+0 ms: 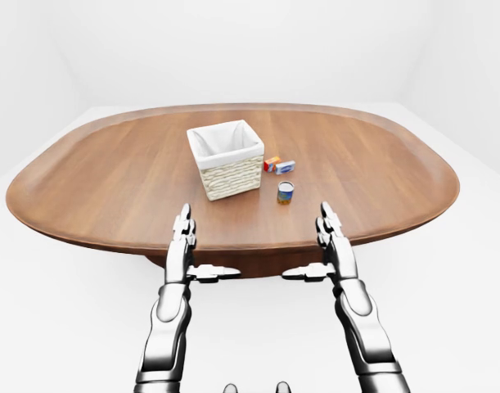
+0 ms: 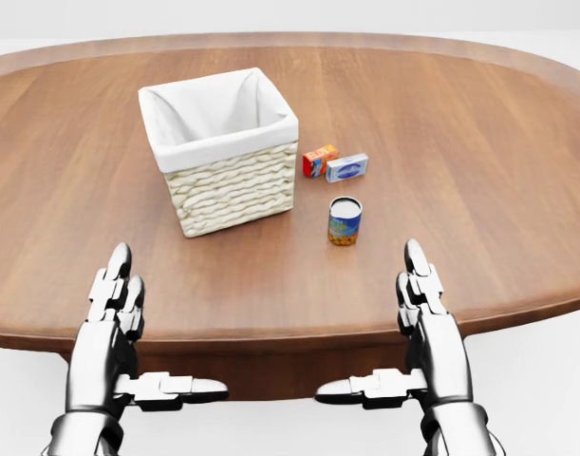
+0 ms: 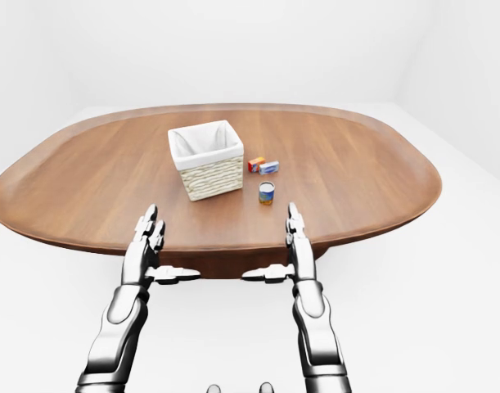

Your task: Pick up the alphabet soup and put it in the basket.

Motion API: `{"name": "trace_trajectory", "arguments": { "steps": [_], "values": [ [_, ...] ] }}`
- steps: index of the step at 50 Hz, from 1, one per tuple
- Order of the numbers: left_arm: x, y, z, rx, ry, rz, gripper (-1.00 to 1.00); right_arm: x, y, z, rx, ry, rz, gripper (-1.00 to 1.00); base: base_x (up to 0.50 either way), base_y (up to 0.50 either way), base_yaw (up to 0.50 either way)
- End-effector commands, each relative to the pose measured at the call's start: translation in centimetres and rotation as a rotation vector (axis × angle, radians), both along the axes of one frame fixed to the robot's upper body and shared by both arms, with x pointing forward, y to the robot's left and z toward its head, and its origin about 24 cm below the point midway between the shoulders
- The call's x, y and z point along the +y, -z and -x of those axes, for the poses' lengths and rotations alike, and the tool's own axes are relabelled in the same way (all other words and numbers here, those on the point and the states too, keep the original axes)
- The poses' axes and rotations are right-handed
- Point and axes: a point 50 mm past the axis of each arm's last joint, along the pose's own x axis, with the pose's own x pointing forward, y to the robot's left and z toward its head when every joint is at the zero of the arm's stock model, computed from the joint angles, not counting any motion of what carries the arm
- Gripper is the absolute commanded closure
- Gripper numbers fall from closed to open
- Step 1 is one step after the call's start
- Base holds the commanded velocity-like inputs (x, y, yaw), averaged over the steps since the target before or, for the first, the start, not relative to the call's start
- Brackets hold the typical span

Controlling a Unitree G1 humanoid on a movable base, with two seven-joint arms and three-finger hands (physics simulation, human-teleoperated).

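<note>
wooden oval table [image 2: 517, 171] carries a wicker basket [image 2: 234, 185] with a white liner, and the alphabet soup [image 2: 345, 220] can stands upright just right of it in the head view. 2 small boxes [image 2: 335, 163] lie above the can. left hand [image 2: 114, 318] and right hand [image 2: 424, 313] hover at the table's near edge, fingers spread wide, holding nothing.
</note>
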Motion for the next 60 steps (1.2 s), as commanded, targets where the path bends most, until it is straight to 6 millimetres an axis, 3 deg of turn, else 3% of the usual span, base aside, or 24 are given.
{"name": "trace_trajectory", "arguments": {
  "steps": [1, 20, 29, 39, 51, 60],
  "values": [
    [1.0, -0.4, 0.2, -0.008, -0.01, -0.003, -1.0, -0.1, 0.3, 0.2, 0.025, -0.045, 0.011, -1.0, 0.0, 0.0, 0.0],
    [1.9, -2.7, 2.1, -0.088, -0.078, -0.023, -1.0, -0.3, -0.1, 0.5, 0.009, -0.033, -0.002, -1.0, 0.27, 0.0, 0.0],
    [3.0, -5.7, 5.0, -0.21, -0.176, -0.016, -1.0, -0.4, -0.3, 0.7, 0.0, -0.036, -0.005, -1.0, 0.36, 0.0, 0.0],
    [3.5, -9.5, 10.5, -0.377, -0.246, 0.031, -1.0, -0.2, -0.4, 1.0, -0.004, -0.042, -0.006, -1.0, 0.36, 0.0, 0.0],
    [2.9, -10.7, 13.1, -0.422, -0.216, 0.027, -1.0, -0.2, -0.4, 1.0, -0.006, -0.048, -0.007, -1.0, 0.36, 0.0, 0.0],
    [2.5, -10.3, 13.5, -0.386, -0.192, 0.027, -1.0, -0.1, -0.5, 1.3, -0.01, -0.052, -0.006, -1.0, 0.36, 0.0, 0.0]
  ]
}}
